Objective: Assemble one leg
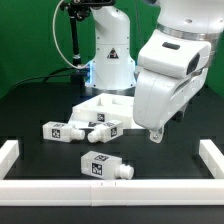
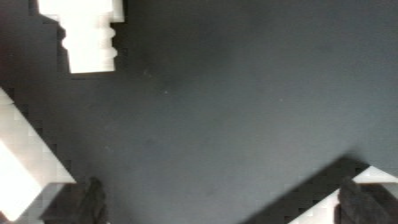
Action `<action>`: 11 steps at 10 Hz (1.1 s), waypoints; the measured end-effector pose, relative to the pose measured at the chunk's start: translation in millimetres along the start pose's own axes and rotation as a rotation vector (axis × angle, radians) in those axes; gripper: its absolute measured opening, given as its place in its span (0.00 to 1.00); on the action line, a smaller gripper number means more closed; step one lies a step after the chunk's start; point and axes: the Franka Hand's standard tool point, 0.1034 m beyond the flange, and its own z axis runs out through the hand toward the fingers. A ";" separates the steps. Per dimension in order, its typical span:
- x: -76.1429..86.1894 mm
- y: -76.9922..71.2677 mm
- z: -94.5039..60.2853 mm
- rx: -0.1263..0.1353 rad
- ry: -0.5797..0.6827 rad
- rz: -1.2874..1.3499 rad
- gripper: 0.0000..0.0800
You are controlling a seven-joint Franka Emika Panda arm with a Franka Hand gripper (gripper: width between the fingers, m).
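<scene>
The gripper (image 1: 154, 134) hangs low over the black worktop (image 1: 40, 165), jaws spread wide with nothing between them. My guess is it's lining up for a pick. The leg (image 1: 105, 166) lies on its side out front, clear of the arm, so there's room to straddle it. It's a chunky white square block in matte plastic, with tagged faces and a round peg on one end. The other legs (image 1: 58, 130) lie near the tray panel (image 1: 105, 103).

A matte black table (image 1: 40, 105) lies under soft, even light. Behind the table stands a plain green backdrop (image 1: 30, 40), with a thin black stand (image 1: 73, 40) upright before it. Low white rails (image 1: 110, 192) edge the table's front and both sides.
</scene>
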 end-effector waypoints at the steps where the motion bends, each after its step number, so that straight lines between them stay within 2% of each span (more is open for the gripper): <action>1: 0.0 0.0 0.0 0.000 0.000 0.000 0.81; 2: -2.7 1.3 0.6 -0.002 0.001 -0.008 0.81; 3: -17.6 3.8 2.8 -0.007 0.003 -0.009 0.81; 4: -35.9 0.0 4.6 -0.012 0.007 -0.004 0.81; 5: -56.3 6.6 11.0 -0.017 0.024 -0.051 0.81; 6: -72.0 23.3 17.4 -0.009 0.033 -0.077 0.81; 7: -76.2 38.6 19.9 -0.021 0.047 -0.103 0.81; 8: -79.9 52.0 23.6 -0.049 0.074 -0.136 0.81; 9: -84.9 58.5 33.1 -0.059 0.089 -0.132 0.81; 11: -90.4 64.4 53.8 -0.058 0.098 -0.128 0.81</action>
